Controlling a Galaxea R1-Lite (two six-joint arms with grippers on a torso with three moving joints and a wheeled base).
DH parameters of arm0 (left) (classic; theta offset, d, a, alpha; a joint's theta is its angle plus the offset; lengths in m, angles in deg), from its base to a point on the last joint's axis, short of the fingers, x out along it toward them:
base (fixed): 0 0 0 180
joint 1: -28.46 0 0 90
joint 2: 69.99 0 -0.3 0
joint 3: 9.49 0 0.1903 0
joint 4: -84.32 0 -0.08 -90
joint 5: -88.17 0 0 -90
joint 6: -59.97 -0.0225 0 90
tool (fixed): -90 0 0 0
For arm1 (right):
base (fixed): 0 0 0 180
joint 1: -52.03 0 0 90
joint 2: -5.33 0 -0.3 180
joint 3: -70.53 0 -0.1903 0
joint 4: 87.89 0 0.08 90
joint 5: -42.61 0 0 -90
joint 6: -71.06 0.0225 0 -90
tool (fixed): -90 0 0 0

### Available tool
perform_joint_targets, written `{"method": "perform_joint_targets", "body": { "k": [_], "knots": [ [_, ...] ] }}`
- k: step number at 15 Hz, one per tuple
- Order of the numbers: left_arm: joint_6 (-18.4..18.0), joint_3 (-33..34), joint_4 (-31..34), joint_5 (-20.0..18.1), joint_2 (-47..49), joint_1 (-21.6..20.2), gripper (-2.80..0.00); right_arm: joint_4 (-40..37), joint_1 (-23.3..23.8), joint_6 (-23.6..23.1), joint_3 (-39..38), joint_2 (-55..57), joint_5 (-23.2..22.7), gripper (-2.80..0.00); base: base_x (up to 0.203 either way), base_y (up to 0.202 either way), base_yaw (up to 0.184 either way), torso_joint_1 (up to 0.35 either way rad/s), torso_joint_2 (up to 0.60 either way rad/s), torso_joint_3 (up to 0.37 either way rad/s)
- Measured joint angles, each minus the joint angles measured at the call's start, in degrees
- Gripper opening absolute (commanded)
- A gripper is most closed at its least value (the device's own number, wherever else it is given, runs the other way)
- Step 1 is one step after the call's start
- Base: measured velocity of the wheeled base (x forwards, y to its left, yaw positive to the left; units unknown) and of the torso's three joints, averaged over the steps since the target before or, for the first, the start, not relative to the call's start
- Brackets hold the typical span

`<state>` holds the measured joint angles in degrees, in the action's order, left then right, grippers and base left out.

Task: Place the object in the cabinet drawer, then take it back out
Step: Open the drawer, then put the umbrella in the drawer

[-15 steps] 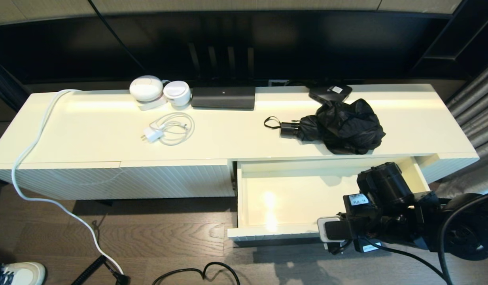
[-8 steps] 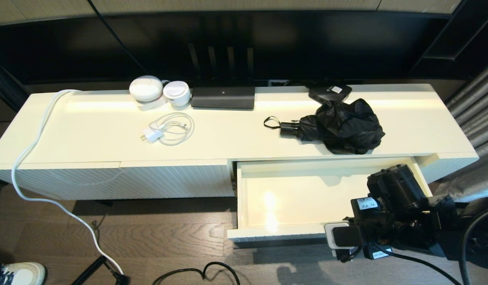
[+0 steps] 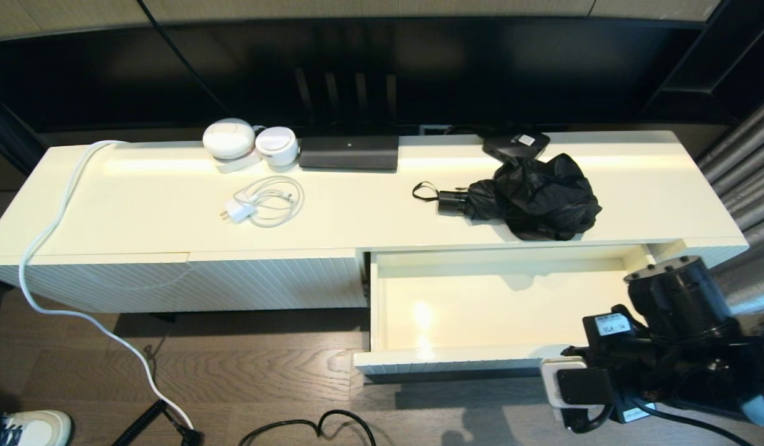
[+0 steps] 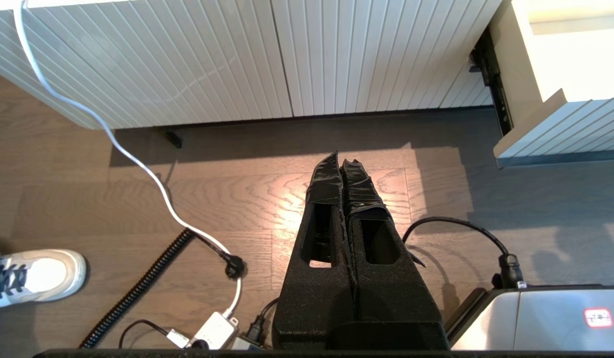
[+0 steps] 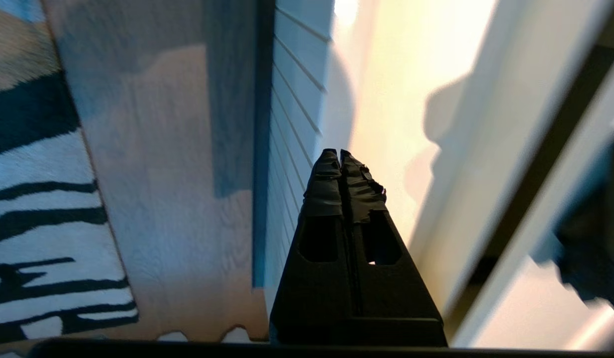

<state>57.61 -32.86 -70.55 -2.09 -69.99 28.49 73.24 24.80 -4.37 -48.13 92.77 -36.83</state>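
Cream desk (image 3: 140,210), right of centre: folding umbrella (image 3: 530,198), probably light, its canopy soft and slippery; the stiff handle (image 3: 451,202) looks the surest grip. Right hand (image 5: 340,154) shut, empty, over the open drawer (image 3: 481,362) front.

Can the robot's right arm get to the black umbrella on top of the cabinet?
Probably yes. The umbrella lies in the open on the cabinet top, just behind the open drawer. The right gripper is shut and empty by the drawer's front, so it must rise and open first.

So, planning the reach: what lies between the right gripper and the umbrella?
Head view: only the open drawer, its inside bare, between the right gripper and the umbrella.
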Motion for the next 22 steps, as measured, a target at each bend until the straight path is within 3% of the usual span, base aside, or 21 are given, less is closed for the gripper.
{"method": "perform_joint_targets", "body": {
  "k": [5,9,19,20,22],
  "knots": [
    [0.00,0.00,0.00,0.00,0.00,0.00,-2.80,-13.18,-0.18,-5.44,5.91,-15.77,3.85,-2.80,0.000,0.000,0.000,0.000,0.00,0.000],
    [0.02,0.00,0.00,0.02,0.00,0.00,-2.80,-13.91,-1.26,-8.50,9.11,-22.01,5.89,-2.80,0.000,0.000,0.000,0.000,0.00,0.000],
    [-0.03,0.00,0.00,0.00,0.00,0.00,-2.80,-12.43,-8.60,-8.28,27.52,-6.73,8.20,-2.80,0.000,0.000,0.000,0.000,0.00,0.000],
    [0.02,0.00,0.00,0.00,0.00,0.00,-2.80,-12.35,-8.70,-8.17,29.14,-4.91,8.31,0.00,0.000,0.000,0.000,0.000,0.00,0.000],
    [0.01,0.00,-0.01,0.00,0.00,0.00,-2.80,-11.37,-8.75,-7.21,31.31,-1.71,8.42,0.00,0.000,0.000,0.000,0.000,0.00,0.000]
  ]
}}
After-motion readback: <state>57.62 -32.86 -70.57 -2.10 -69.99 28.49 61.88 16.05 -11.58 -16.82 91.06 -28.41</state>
